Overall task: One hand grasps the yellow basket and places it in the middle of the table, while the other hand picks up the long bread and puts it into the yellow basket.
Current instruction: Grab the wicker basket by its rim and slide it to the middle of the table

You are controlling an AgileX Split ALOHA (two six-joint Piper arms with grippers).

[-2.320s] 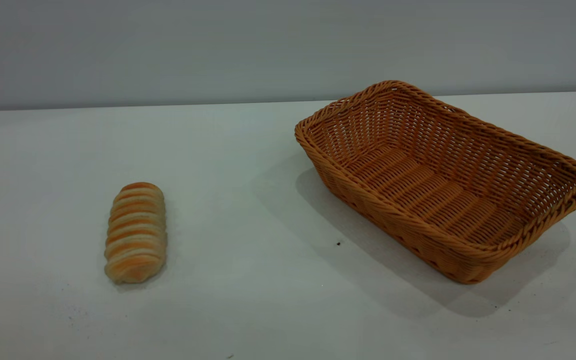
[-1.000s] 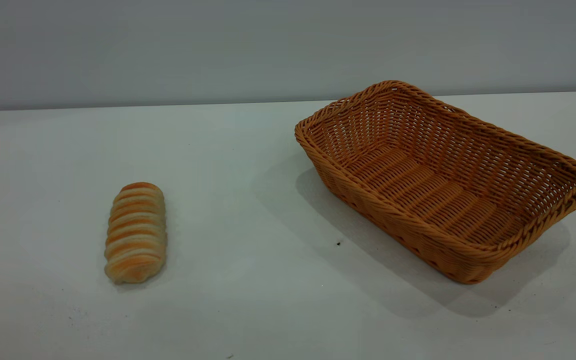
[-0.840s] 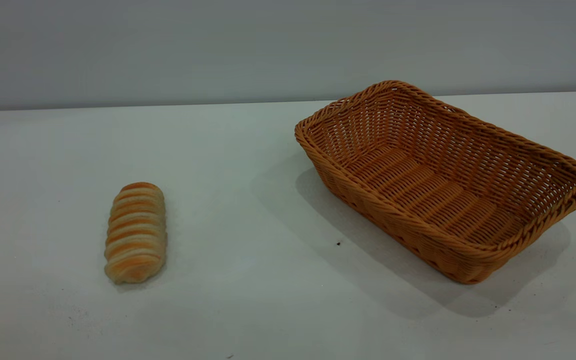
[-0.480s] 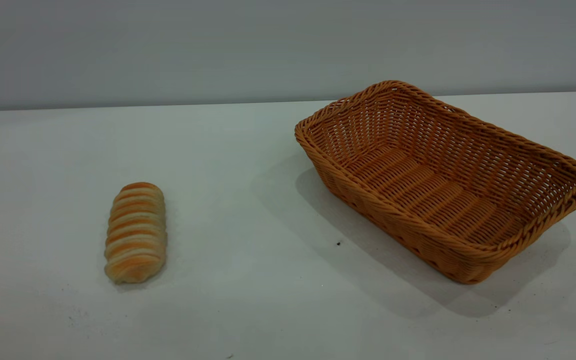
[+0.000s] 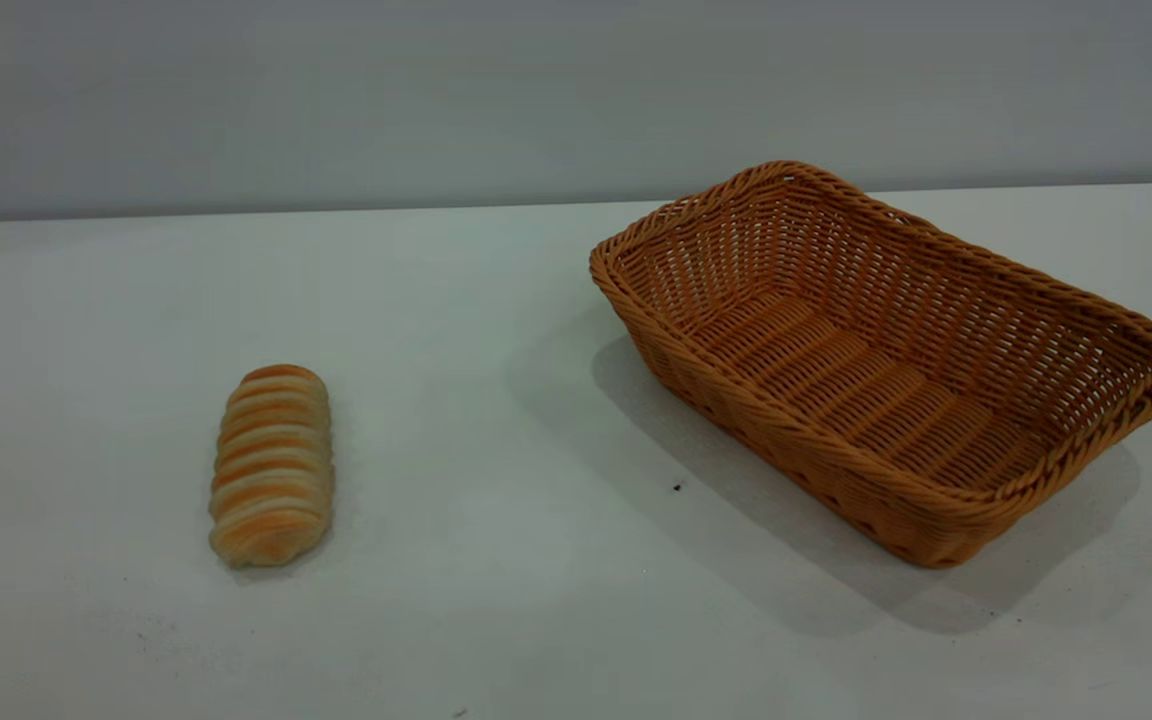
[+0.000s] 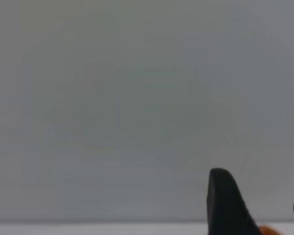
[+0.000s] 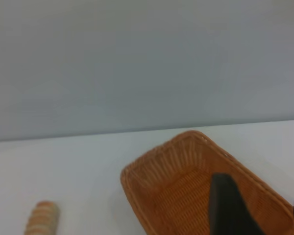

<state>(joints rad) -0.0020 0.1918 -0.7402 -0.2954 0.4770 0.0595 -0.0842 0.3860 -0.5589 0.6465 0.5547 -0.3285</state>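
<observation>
The yellow basket stands empty on the right of the white table, turned at an angle. The long bread lies on the table at the front left, well apart from the basket. Neither gripper shows in the exterior view. In the right wrist view my right gripper is open and empty, raised above the basket, with the bread farther off. In the left wrist view my left gripper is open and empty, facing the grey wall; a small orange patch shows between its fingers.
A grey wall runs behind the table's far edge. White tabletop lies between the bread and the basket, with a small dark speck in front of the basket.
</observation>
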